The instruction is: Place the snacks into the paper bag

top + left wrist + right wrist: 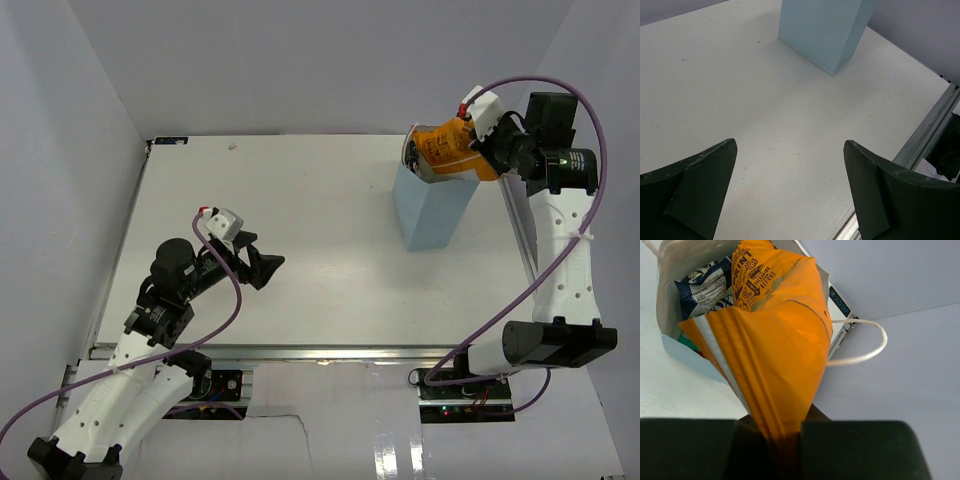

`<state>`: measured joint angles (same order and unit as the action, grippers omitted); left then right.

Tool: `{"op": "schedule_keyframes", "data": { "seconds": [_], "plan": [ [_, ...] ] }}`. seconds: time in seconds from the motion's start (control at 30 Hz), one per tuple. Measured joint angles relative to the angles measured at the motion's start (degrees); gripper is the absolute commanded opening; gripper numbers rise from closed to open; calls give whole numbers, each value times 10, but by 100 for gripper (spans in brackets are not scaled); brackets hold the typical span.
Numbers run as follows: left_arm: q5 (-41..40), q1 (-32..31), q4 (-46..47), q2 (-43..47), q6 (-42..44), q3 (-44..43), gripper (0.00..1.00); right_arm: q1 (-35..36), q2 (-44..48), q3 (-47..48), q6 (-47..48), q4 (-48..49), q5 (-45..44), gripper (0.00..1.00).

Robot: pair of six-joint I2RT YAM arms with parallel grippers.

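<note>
- The right gripper (484,158) is clamped tight on the long orange chip bag (447,150). In the right wrist view its dark fingers (855,450) squeeze the crimped end seam flat between them.
- The orange chip bag (775,340) hangs over the open mouth of the paper bag (432,210). Its far end dips just inside the rim, and the gripped end sticks out toward 3 o'clock in the top view.
- The paper bag stands upright on the table (300,200), at about 2 o'clock from the table's middle and close to the right edge.
- In the right wrist view a blue-and-white packet (705,287) lies inside the paper bag (675,270), at 10 o'clock from the chip bag and against the inner wall.
- A green sliver (686,341) peeks out at 9 o'clock beneath the chip bag's edge. Too little of it shows to tell what it is.
- A white cord handle (875,340) loops out from the bag's rim toward 3 o'clock.
- The left gripper (262,265) hangs well above the table at about 9 o'clock from its middle, pointing toward 3 o'clock. Its jaws are spread wide with nothing between them.
- In the left wrist view the left gripper (790,145) frames only bare tabletop. The paper bag (822,30) stands at 12 o'clock, well apart from it.
</note>
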<state>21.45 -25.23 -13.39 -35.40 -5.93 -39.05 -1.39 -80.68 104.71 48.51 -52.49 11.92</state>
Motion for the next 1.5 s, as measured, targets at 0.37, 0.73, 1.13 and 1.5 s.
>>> {"op": "schedule_keyframes", "data": {
  "seconds": [0.37,0.73,1.13,1.5],
  "plan": [
    [2,0,-1,-9,1,0,98,15,-73,5,-9,5,-21,8],
    [2,0,-1,-9,2,0,98,79,-134,4,-65,25,-42,51],
    [2,0,-1,-8,4,0,98,73,19,4,-169,55,2,91],
    [2,0,-1,-3,5,0,98,68,240,-200,-201,150,61,78]
  ]
}}
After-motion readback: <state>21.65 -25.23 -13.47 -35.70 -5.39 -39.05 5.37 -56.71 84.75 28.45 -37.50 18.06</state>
